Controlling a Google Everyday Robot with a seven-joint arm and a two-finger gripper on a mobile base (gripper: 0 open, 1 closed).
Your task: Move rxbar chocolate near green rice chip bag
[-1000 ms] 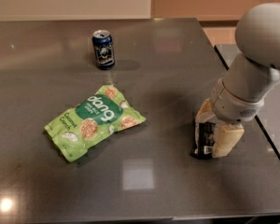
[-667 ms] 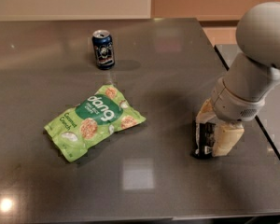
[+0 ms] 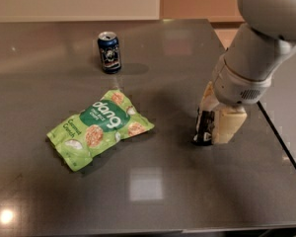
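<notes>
The green rice chip bag (image 3: 99, 128) is being seen flat on the bench (image 3: 163, 201) at left of centre, its long axis slanting from lower left to upper right. A dark blue soda can (image 3: 109, 52) is being seen upright behind it, well apart. Far to the right, the rxbar chocolate (image 3: 204, 127) is being gripped by the claw (image 3: 216, 126), closed on it. The bar is being held on edge, long axis roughly upright, its lower end lifted clear of the bench. The bag is being judged to lie straight to the claw's left across bare bench, so a leftward carry is being called for, with the can out of that path.
</notes>
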